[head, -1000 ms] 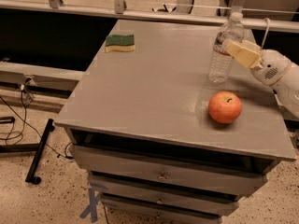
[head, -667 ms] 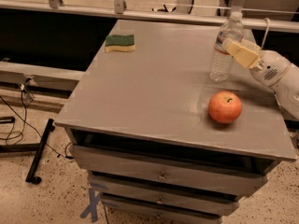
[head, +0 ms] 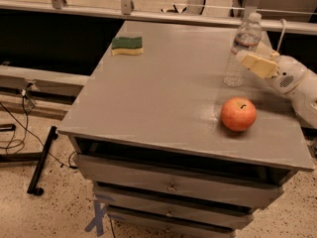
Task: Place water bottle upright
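Rightward, at two o'clock on the grey table (head: 163, 98), the upright water bottle (head: 243, 38) touches the gripper (head: 255, 63); it is not held. Apple (head: 238, 114) at four, near the edge.

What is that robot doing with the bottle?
A robot arm reaches in from the right, and its gripper is right up against the water bottle. The bottle stands upright on the gray table, near its right side. An apple sits in front of it, and a green and yellow sponge lies at the far left corner.
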